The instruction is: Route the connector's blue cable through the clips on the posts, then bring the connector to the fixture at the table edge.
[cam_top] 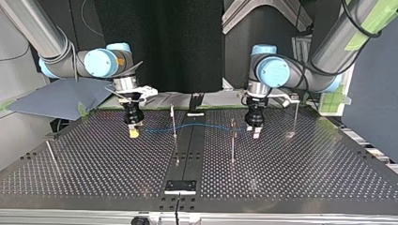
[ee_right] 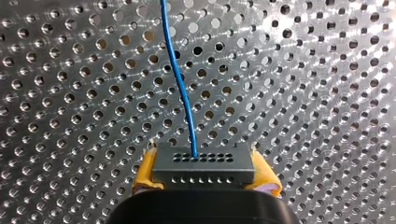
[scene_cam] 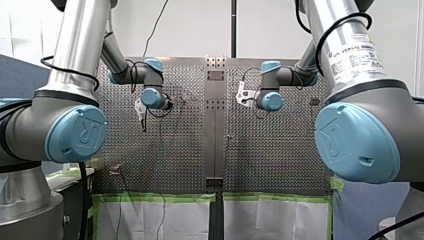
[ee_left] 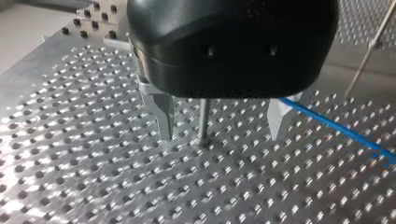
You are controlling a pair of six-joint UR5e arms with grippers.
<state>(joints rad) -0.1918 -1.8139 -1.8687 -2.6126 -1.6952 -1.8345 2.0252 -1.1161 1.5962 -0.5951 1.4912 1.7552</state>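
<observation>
Gripping connector (ee_right: 203,168), my right jaws; arm label (scene_cam: 355,57) "UNIVERSAL ROBOTS"

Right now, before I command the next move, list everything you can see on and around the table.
Table: one, perforated metal, under everything.
Connector: one, dark grey, in my right arm's jaws.
Cable: one, blue, from connector across past the middle posts.
Posts: four in top view, metal, spread over table.
Fixture: one, black, top view's near edge.
Sheet: one, blue-grey, beyond table, top view's left.
Left gripper: one, black, jaws open.
Right gripper: one, yellow pads, jaws shut on connector.
</observation>
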